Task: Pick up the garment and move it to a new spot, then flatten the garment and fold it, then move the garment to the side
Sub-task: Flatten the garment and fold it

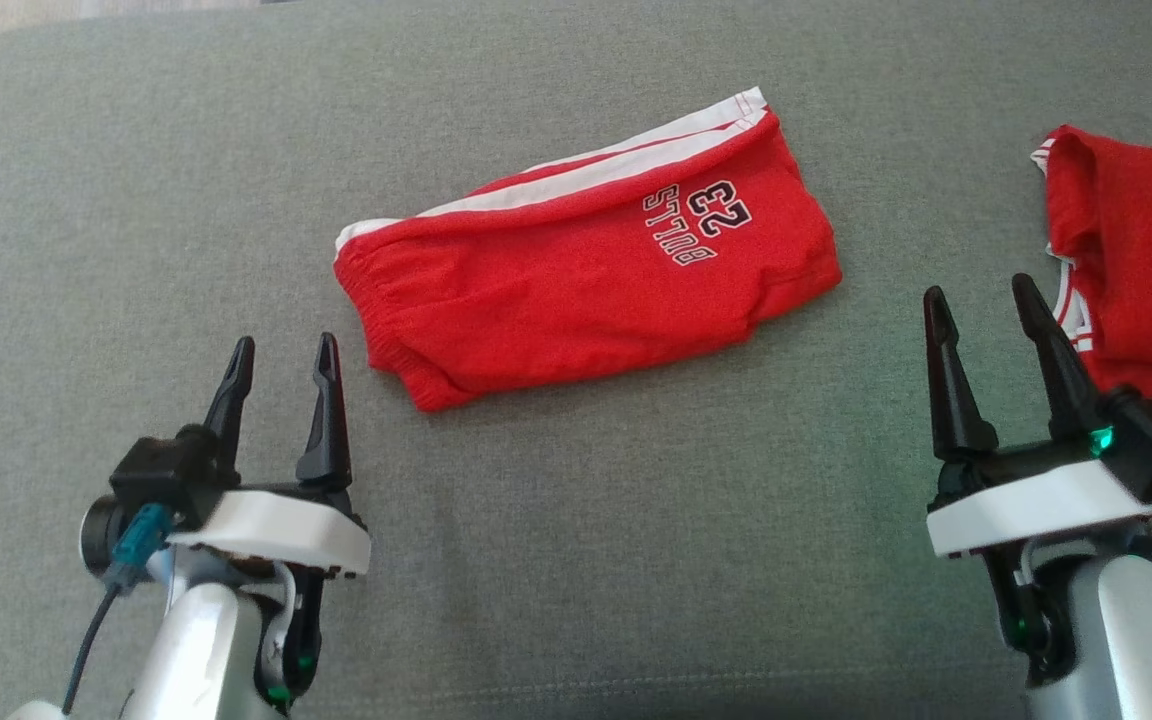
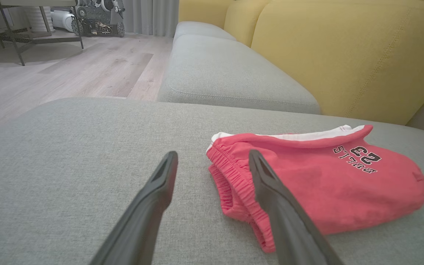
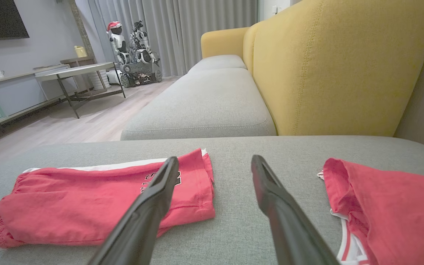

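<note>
Lying apart from the folded shorts (image 1: 586, 270) is another red garment (image 1: 1136, 260).

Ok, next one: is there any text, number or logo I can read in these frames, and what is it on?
"23": printed on the folded red shorts, upside down in the head view.
"BULLS": next to that number on the same shorts, also upside down.
In the right wrist view a finger of the right gripper covers most of this print, so it can't be read there.
The second red garment has no readable text.
</note>
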Motion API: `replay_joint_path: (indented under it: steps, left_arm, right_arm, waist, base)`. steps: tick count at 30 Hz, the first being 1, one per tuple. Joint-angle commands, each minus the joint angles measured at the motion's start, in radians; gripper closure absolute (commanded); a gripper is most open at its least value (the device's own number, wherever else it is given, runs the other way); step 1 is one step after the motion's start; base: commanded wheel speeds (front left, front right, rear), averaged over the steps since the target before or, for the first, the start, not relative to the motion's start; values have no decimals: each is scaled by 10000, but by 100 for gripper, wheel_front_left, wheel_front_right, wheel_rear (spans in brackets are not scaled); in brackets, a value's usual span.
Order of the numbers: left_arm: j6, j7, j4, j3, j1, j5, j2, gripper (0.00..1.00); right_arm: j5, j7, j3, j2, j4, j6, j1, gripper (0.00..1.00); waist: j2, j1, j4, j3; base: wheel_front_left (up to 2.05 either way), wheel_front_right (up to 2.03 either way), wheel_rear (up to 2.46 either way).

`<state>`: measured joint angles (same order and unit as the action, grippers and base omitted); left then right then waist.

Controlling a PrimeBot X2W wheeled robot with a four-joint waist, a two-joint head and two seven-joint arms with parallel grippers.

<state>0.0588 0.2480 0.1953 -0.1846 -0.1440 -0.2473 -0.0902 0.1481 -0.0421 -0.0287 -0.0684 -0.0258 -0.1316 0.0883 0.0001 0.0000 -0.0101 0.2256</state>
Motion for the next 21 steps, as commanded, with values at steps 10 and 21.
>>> replay_joint_path:
  steps: [10,21]
  left_arm:
    - [41,63,-393,115,-551,-71,-155,0]
    - [-125,119,-178,-71,-1072,-81,-28,0]
  right_arm:
    - [-166,377,-36,-251,96,9,755,0]
    - [140,937,-646,-655,4555,9,3897,0]
  waist:
    - [-1,0,424,441]
    - [-1,0,1074,1088]
  base:
    - [0,0,0]
    - [0,0,0]
